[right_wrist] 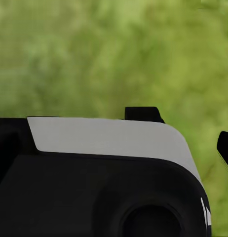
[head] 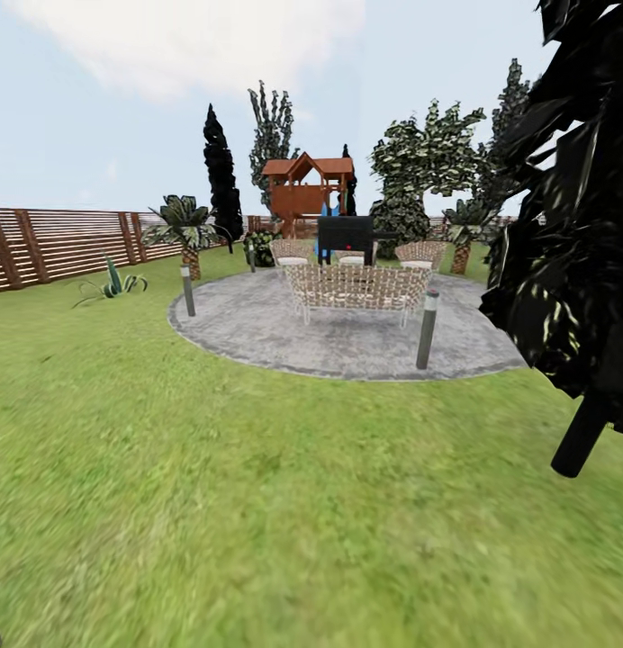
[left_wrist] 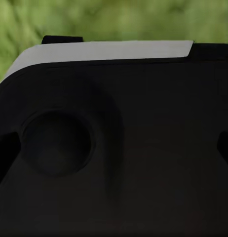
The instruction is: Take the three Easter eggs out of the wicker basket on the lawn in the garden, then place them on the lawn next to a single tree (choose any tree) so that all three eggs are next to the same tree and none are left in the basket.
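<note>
Lawn (head: 212, 504), wide, bright green and mottled, is spread under the whole head view, ringed at the left by the garden's brown slatted wooden fence (head: 59, 243), with a round grey paved patio (head: 347, 333) and woven wicker chairs (head: 356, 288) ahead and a dark, blocky-leaved tree (head: 573, 225) hanging close at the right. No basket and no eggs can be made out, so which arm sits nearer cannot be judged. At both wrists dark robot housing against blurred grass is seen, and neither gripper's grip can be told.

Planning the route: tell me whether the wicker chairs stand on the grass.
No, the chairs stand on the round grey paving, which the lawn surrounds.
</note>
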{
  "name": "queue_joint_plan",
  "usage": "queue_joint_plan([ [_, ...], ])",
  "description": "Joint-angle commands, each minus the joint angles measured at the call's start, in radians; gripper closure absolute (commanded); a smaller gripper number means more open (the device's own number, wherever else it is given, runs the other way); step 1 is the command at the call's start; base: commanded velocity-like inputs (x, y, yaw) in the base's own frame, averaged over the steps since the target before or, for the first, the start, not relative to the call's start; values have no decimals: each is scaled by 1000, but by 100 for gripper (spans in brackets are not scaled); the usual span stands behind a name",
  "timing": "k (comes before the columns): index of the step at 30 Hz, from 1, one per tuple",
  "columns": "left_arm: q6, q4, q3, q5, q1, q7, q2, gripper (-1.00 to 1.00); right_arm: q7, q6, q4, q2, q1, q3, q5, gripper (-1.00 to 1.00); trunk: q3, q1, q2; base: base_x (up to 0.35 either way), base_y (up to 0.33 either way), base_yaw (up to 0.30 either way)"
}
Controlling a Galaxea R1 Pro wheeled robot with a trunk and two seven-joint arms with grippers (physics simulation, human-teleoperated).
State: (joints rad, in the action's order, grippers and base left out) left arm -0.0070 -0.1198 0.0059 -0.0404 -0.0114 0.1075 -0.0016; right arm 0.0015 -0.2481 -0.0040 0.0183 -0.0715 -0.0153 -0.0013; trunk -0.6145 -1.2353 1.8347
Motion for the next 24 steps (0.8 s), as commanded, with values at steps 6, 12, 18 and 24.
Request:
queue_joint_plan([
  [6,-1,-1,0,-4,-1,3,0,-100,1,-4,1,0,-1,0,0,-100,-1,-1,0,333,92,8],
  [12,-1,-1,0,-4,-1,3,0,-100,1,-3,1,0,-1,0,0,-100,-1,-1,0,333,98,1],
  [18,-1,-1,0,-4,-1,4,0,-100,2,-3,1,0,-1,0,0,-100,-1,-1,0,333,103,0],
  [24,-1,-1,0,-4,-1,4,0,-100,1,-3,1,0,-1,0,0,-100,-1,-1,0,333,104,0],
])
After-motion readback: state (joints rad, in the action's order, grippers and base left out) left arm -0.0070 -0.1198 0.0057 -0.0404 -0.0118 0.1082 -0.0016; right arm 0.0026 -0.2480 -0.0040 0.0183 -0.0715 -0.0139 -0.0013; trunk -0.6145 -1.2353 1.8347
